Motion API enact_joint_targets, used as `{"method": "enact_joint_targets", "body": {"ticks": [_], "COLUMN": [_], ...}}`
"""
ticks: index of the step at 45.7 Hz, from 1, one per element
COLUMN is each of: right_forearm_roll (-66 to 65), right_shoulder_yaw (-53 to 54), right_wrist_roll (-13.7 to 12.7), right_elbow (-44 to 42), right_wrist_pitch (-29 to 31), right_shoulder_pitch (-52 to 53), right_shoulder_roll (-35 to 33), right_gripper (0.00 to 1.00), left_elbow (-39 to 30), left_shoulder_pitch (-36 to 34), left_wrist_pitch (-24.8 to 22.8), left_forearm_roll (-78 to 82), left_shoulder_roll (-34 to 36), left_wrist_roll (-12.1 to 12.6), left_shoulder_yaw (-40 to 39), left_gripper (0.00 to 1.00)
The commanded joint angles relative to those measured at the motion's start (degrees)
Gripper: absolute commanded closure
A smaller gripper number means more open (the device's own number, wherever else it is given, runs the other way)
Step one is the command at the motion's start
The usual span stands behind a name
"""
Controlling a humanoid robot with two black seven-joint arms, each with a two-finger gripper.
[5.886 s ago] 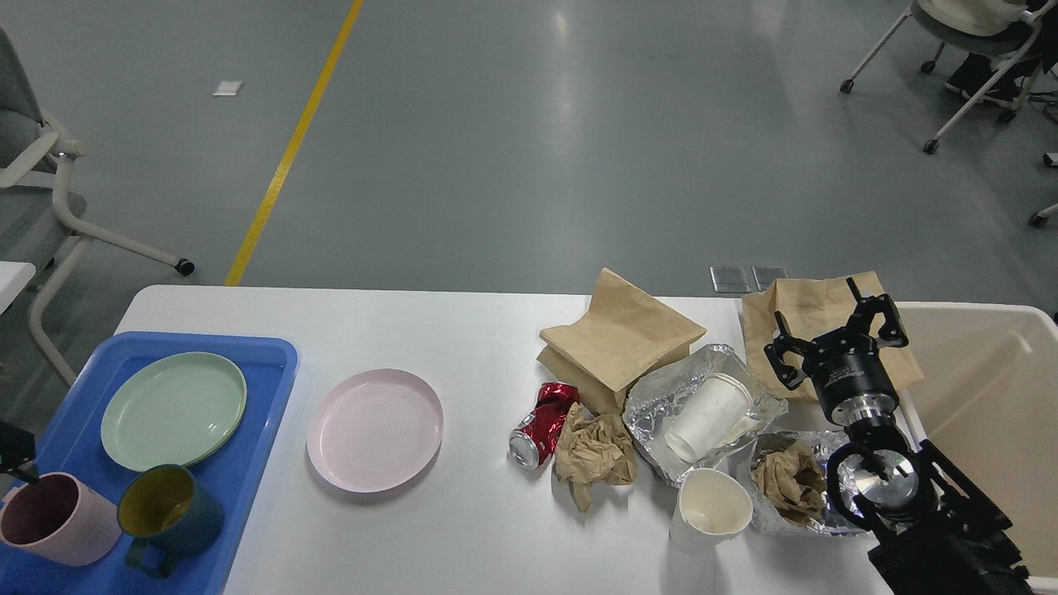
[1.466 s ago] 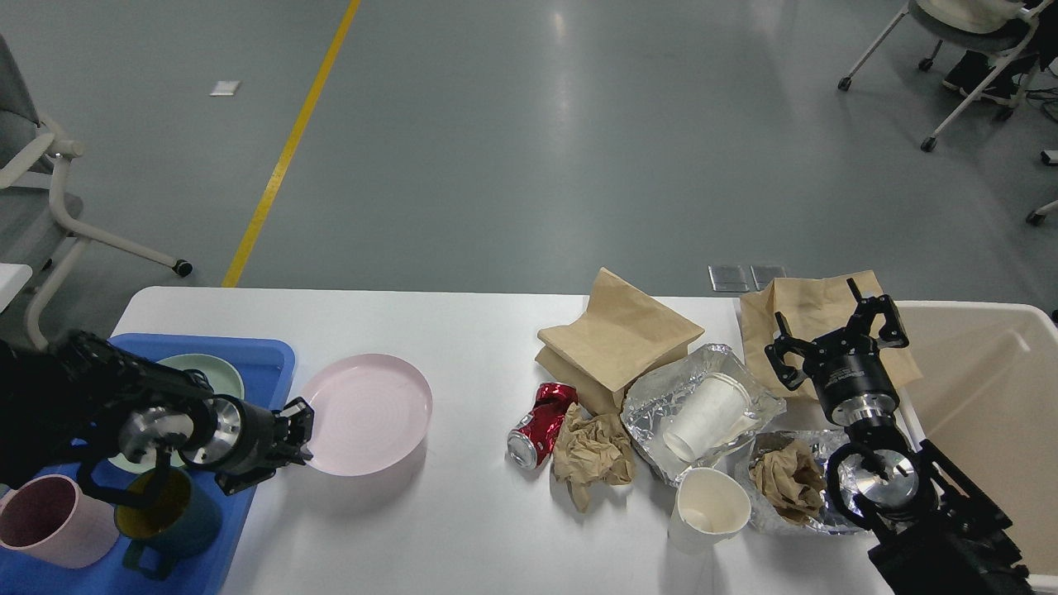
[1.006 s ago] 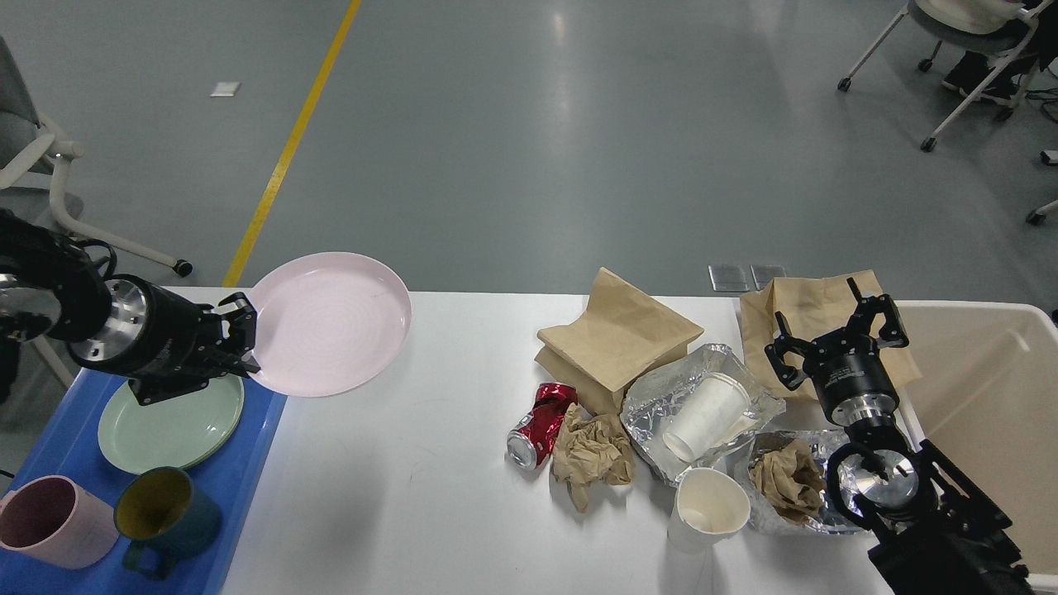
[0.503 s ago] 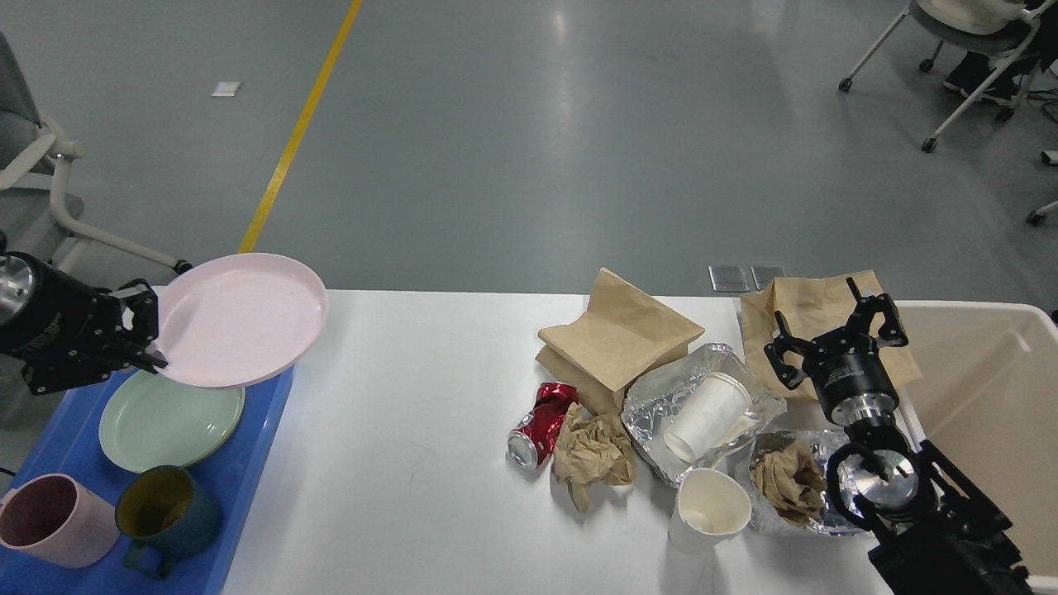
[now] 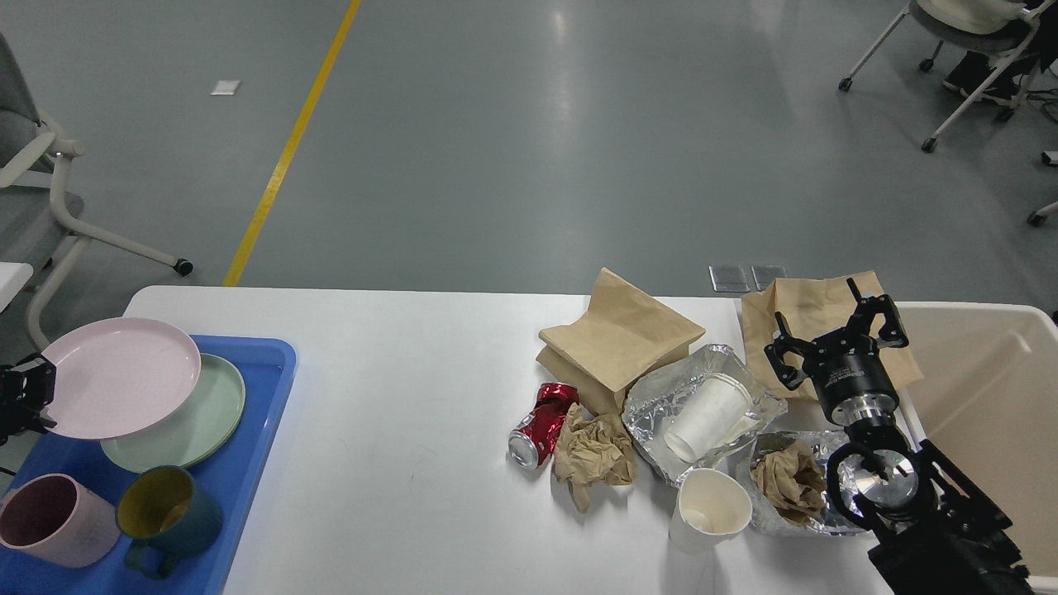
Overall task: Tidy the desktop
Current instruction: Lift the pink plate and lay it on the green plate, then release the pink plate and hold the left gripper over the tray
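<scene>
Jaws of the left gripper (image 5: pixel 37 405), at the far left edge, clamp the pink plate (image 5: pixel 120 378) above the green plate (image 5: pixel 202 411) in the blue tray (image 5: pixel 248 463), near two mugs (image 5: pixel 107 516). Mid-counter (image 5: pixel 397 397) lie a red can (image 5: pixel 541 421), crumpled paper (image 5: pixel 593 453), bags (image 5: pixel 620 335), foil (image 5: pixel 661 405) and cups (image 5: pixel 709 504). Right gripper (image 5: pixel 835 330) hovers with jaws apart beside the bin (image 5: pixel 992 397).

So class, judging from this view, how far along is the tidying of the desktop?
Done: green plate and two mugs sit in the blue tray. In hand: left gripper holds the pink plate over the tray. Left: can, cups, foil, paper bags on the desktop.
</scene>
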Motion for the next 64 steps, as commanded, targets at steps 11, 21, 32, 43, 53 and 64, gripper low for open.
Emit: {"method": "enact_joint_targets", "body": {"ticks": [11,21,32,43,53,64], "right_forearm_roll": [0.0,0.0,0.0,0.0,0.0,0.0], "right_shoulder_yaw": [0.0,0.0,0.0,0.0,0.0,0.0], "right_wrist_roll": [0.0,0.0,0.0,0.0,0.0,0.0], "right_elbow": [0.0,0.0,0.0,0.0,0.0,0.0], "right_wrist_pitch": [0.0,0.0,0.0,0.0,0.0,0.0], "right_shoulder_pitch": [0.0,0.0,0.0,0.0,0.0,0.0], "right_shoulder_roll": [0.0,0.0,0.0,0.0,0.0,0.0], "right_gripper": [0.00,0.00,0.00,0.00,0.00,0.00], "left_elbow": [0.0,0.0,-0.2,-0.2,-0.2,-0.1], "left_shoulder_pitch": [2.1,4.7,5.4,5.7,4.4,5.9], "left_wrist_pitch": [5.3,8.5,8.0,9.1,11.9,11.9], "left_forearm_roll": [1.7,3.7,4.8,4.9,5.0,5.6], "left_shoulder_roll": [-3.7,-5.0,-5.6,-5.1,-4.9,2.3], "left_wrist_roll": [0.2,0.2,0.1,0.0,0.0,-0.2], "left_shoulder_yaw": [-1.3,-4.0,-6.3,-6.3,-7.2,-34.1], "left_gripper": [1.00,1.00,0.98,0.36,0.06,0.04]}}
